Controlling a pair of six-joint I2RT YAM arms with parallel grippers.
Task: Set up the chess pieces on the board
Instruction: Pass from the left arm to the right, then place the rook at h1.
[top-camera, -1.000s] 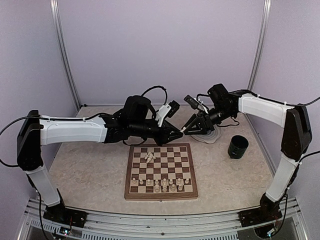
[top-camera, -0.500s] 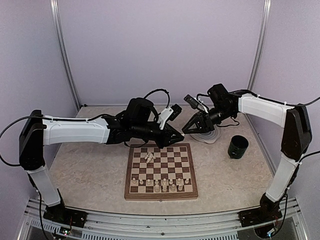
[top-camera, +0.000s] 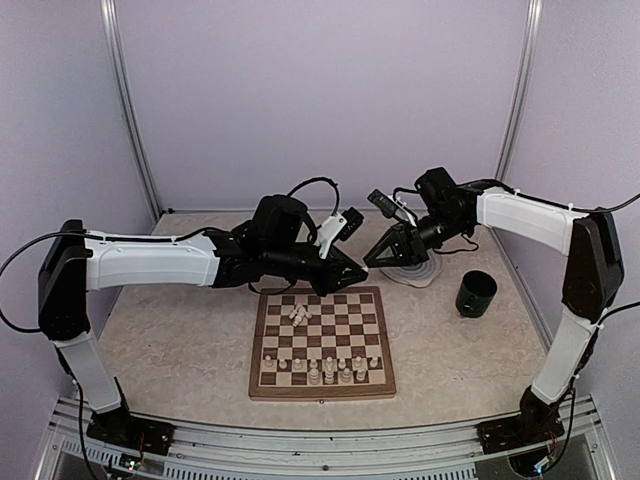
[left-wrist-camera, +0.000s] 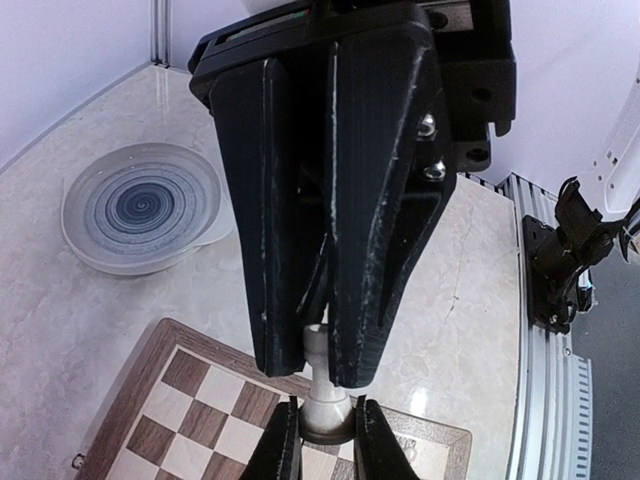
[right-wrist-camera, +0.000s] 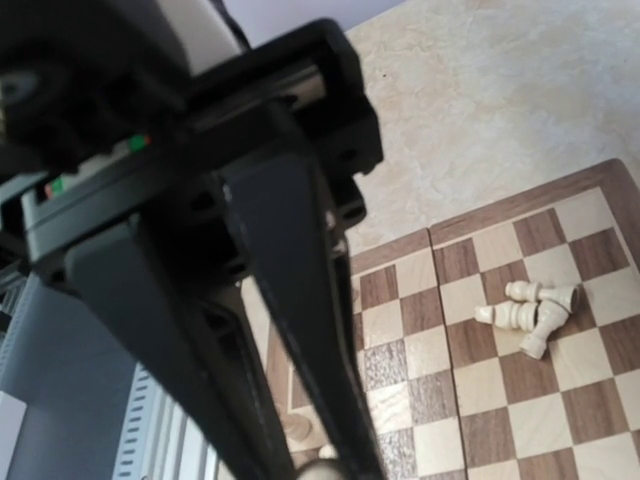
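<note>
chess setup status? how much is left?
Done: several pieces stand in the two near rows of the board. In hand: one piece held in the air, left fingers on its base, right fingers shut on its top, likely a handover. Left: place it, then stand up the heap of toppled pieces mid-board; the near rows show gaps.

A beige, marble-patterned table (top-camera: 180, 340) carries three things. A wooden chessboard (top-camera: 345, 325) with dark brown and cream checks lies flat around the middle, closer to the near edge. Beyond the chessboard's far right corner, and apart from it, sits a round pale plate (left-wrist-camera: 90, 240) with grey rings. A dark cup (top-camera: 476, 293) stands upright to the right, near the plate, touching neither.
</note>
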